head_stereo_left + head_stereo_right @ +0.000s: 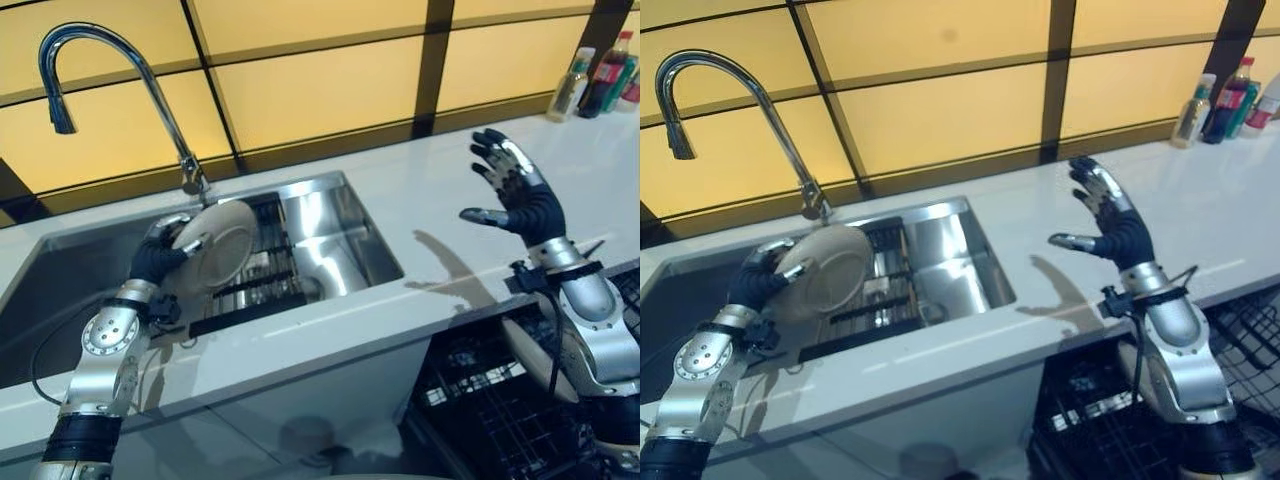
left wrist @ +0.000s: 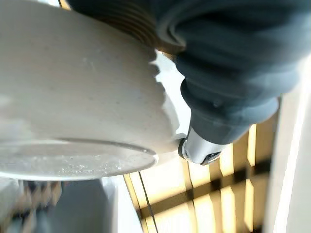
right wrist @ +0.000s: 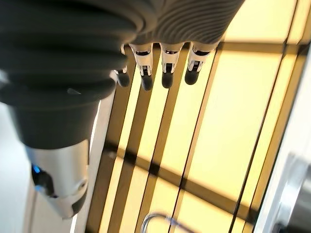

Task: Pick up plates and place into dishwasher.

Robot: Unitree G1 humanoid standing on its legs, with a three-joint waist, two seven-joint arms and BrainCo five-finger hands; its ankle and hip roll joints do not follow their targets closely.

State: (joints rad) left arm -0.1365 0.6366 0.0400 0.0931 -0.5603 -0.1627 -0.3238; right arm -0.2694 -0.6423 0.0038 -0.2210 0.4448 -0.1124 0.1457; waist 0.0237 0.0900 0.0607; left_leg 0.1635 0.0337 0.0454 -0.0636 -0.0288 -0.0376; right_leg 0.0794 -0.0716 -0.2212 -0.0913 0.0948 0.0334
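1. At about nine o'clock in my head view, my left hand (image 1: 160,255) is curled around the rim of a plate (image 1: 222,245), thumb on the face and fingers behind. The plate stands nearly on edge over the sink (image 1: 330,190), just below the base of the tap (image 1: 110,60).
2. I judge the plate to be glazed ceramic: stiff, moderately heavy for a one-handed rim hold, slick, and likely to chip if it knocks steel. My hold sits at the plate's nine o'clock edge, so the weight hangs out past the fingers; a deeper wrap over the rim would steady it.
3. Under the plate, a dark rack (image 1: 255,290) lies in the sink.
4. At three o'clock, my right hand (image 1: 515,190) hangs above the counter (image 1: 420,190) with fingers spread, holding nothing.
5. At five o'clock, the dishwasher basket (image 1: 500,400) stands pulled out below the counter edge, well apart from the plate. Its wire tines want the plate lowered edge-first.
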